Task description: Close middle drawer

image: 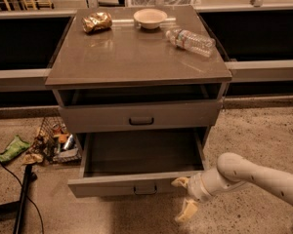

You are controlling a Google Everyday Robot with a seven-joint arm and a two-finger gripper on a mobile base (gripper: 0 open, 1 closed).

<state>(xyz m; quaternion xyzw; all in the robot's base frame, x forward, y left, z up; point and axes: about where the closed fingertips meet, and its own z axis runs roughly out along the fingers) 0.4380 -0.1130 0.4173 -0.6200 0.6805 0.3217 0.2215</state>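
The middle drawer (pixel 136 183) of the grey cabinet is pulled far out and its inside is empty. Its flat front carries a small dark handle (pixel 145 189). My gripper (pixel 183 198) is at the right end of that front, open. The upper finger (pixel 179 182) is against the front's right end. The lower finger (pixel 186 211) hangs below it over the floor. The white arm (pixel 249 177) reaches in from the lower right. A drawer front (pixel 139 116) above sits nearly shut with a dark gap over it. The lowest drawer is hidden under the open one.
On the cabinet top (pixel 132 57) lie a crumpled chip bag (pixel 96 21), a white bowl (pixel 150 18) and a plastic bottle (pixel 190 39) on its side. A wire basket of litter (pixel 56 143) stands on the floor at left, with a green scrap (pixel 12 147) and a black pole (pixel 23 199).
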